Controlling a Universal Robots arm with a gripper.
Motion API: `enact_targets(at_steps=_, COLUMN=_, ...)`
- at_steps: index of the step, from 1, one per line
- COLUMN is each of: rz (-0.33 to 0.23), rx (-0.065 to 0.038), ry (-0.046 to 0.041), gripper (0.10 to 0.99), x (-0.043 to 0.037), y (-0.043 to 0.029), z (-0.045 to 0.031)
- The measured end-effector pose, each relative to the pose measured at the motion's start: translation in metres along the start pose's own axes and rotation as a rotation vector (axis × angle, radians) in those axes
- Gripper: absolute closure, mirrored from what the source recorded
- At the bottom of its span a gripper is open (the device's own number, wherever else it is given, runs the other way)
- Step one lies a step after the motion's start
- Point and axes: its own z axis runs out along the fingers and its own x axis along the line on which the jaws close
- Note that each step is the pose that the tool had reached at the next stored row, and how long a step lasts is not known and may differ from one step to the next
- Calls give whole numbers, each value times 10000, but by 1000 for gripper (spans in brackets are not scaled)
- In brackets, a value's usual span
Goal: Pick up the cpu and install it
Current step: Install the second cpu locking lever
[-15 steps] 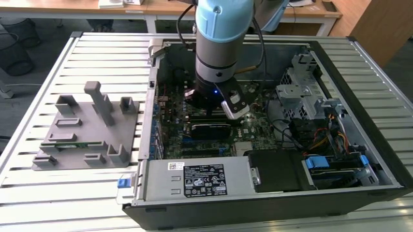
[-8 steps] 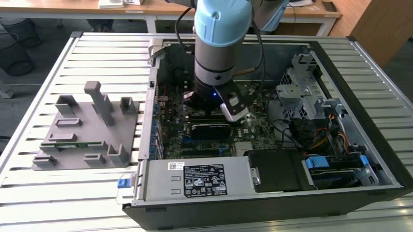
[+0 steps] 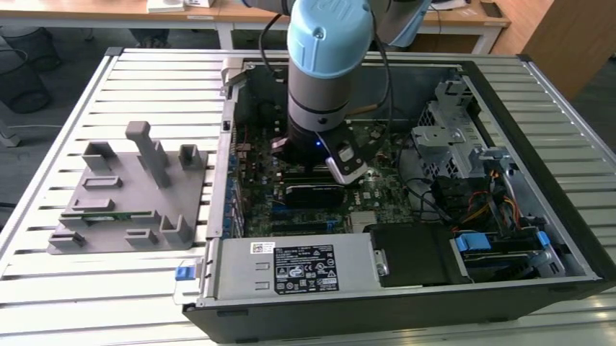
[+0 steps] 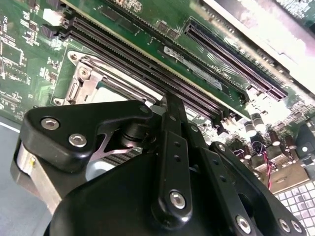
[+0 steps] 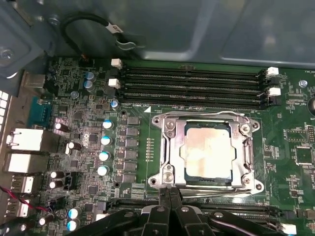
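The cpu [image 5: 206, 151], a small square chip with a pale silvery top, lies flat inside the metal socket frame [image 5: 167, 147] on the green motherboard. My gripper [image 5: 169, 192] is shut with nothing between its black fingers. Its tips are at the edge of the socket frame, just beside the cpu. In the second wrist view the gripper [image 4: 170, 102] points down at one side of the socket frame [image 4: 84, 74]. In the exterior view the arm [image 3: 322, 86] reaches straight down into the open computer case [image 3: 539, 216] over the motherboard.
Empty memory slots [image 5: 192, 88] run beside the socket. A grey plastic fixture [image 3: 130, 194] holding a green memory stick [image 3: 108, 215] stands on the slatted table at the exterior view's left. The power supply [image 3: 298, 268], drive cages [image 3: 452, 137] and cables crowd the case.
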Motion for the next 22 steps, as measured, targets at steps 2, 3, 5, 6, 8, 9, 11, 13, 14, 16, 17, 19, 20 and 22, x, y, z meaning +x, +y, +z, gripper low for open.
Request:
enact_targets(at_steps=2, rz=-1, rx=-31, ry=-2, gripper=980, x=8, y=-11, z=4)
enact_targets(at_steps=3, rz=0, rx=-44, ry=-2, gripper=980, x=10, y=-19, z=3)
enact_targets(at_steps=5, rz=1, rx=-93, ry=-5, gripper=980, x=15, y=-42, z=0)
enact_targets(at_steps=6, rz=0, rx=-128, ry=-6, gripper=980, x=17, y=-53, z=-3)
enact_targets(at_steps=8, rz=0, rx=-221, ry=-9, gripper=980, x=20, y=-69, z=-6)
enact_targets(at_steps=9, rz=1, rx=-271, ry=-11, gripper=980, x=24, y=-74, z=-7)
enact_targets(at_steps=11, rz=-1, rx=-361, ry=-14, gripper=980, x=31, y=-79, z=-3)
enact_targets(at_steps=13, rz=-2, rx=-450, ry=-17, gripper=980, x=39, y=-82, z=3)
enact_targets(at_steps=14, rz=-2, rx=-492, ry=-18, gripper=980, x=41, y=-83, z=7)
enact_targets(at_steps=16, rz=-2, rx=-550, ry=-22, gripper=980, x=45, y=-86, z=19)
enact_targets(at_steps=17, rz=-1, rx=-569, ry=-22, gripper=980, x=49, y=-87, z=25)
enact_targets(at_steps=19, rz=-2, rx=-603, ry=-23, gripper=980, x=60, y=-89, z=33)
enact_targets(at_steps=20, rz=-2, rx=-623, ry=-23, gripper=980, x=65, y=-90, z=36)
enact_targets(at_steps=22, rz=-5, rx=-679, ry=-25, gripper=980, x=72, y=-91, z=42)
